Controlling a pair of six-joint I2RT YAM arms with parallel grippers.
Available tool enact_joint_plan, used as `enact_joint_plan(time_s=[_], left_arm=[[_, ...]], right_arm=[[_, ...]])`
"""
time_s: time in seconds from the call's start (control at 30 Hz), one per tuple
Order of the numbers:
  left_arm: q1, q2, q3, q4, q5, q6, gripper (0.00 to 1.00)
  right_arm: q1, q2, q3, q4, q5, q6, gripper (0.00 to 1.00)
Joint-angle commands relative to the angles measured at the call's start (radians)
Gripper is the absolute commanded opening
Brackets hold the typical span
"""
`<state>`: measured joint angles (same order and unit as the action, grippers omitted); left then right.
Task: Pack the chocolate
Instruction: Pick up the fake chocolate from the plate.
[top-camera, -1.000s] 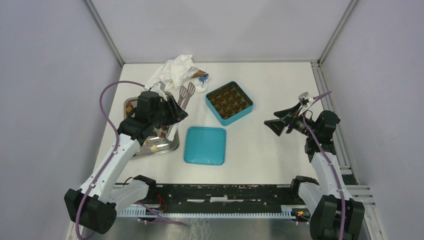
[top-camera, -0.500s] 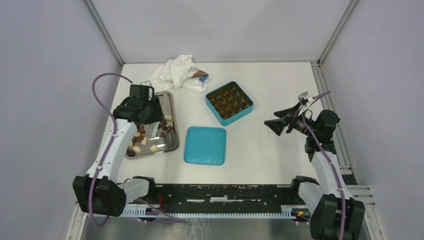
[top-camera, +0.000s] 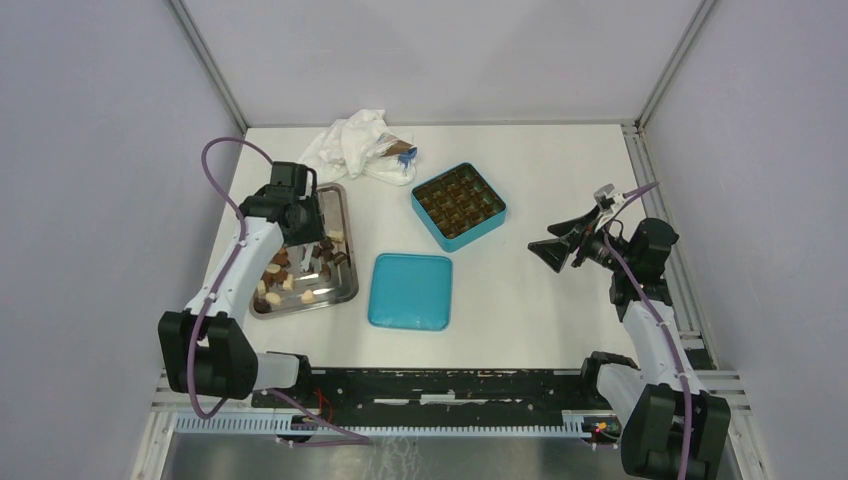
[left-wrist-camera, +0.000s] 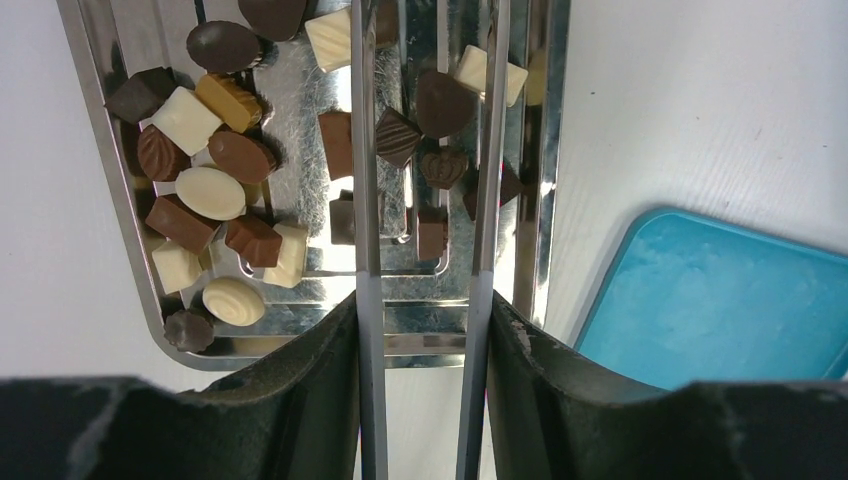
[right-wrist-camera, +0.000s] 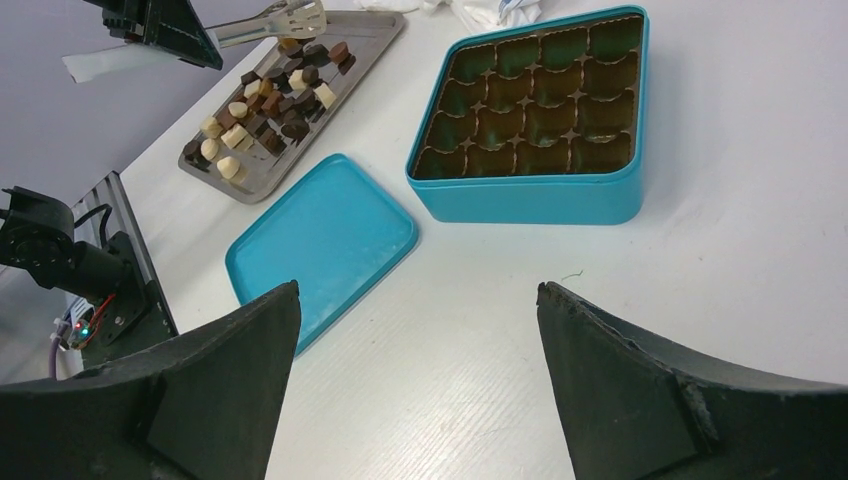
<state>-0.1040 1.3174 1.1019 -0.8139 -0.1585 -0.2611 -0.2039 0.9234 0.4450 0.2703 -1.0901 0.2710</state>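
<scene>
— Left-centre of the overhead view: steel tray (top-camera: 347, 292) on the white surface (top-camera: 520, 300), with the chocolate (top-camera: 290, 275) scattered over it in dark, mid-brown and cream pieces. Every piece I can see lies there.
— And the left pincer (left-wrist-camera: 422, 330)?
— Narrow, clamped on a pair of metal tongs (left-wrist-camera: 366, 200). Wrist view: the two tong arms run up the frame over the tray's right half, with several dark pieces between them. The tips leave the top of that frame, so I cannot tell whether they touch any piece.
— Box?
— Teal box (right-wrist-camera: 525, 205), upper middle of the overhead view, well apart from the tray, brown gridded insert showing. A flat teal lid (top-camera: 410, 291) lies below it in the frame, just beside the tray's right edge.
— And the right pincer (right-wrist-camera: 418, 300)?
— Wide, nothing between its fingers. It sits at right of the overhead frame, above the surface, pointing toward box and lid.
— Anything else?
— Crumpled white wrapping (top-camera: 350, 145) at upper left, beyond the tray's far end.
</scene>
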Motion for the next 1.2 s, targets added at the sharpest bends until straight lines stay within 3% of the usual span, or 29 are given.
enact_joint_plan(time_s=[0.0, 1.17], left_arm=[[0.004, 0.022, 0.028, 0.056, -0.053, 0.053, 0.49], [0.005, 0.148, -0.031, 0.139, -0.071, 0.072, 0.49]], right_arm=[[-0.003, 0.008, 0.044, 0.012, 0.009, -0.031, 0.93], [-0.003, 0.026, 0.040, 0.016, 0.001, -0.029, 0.93]])
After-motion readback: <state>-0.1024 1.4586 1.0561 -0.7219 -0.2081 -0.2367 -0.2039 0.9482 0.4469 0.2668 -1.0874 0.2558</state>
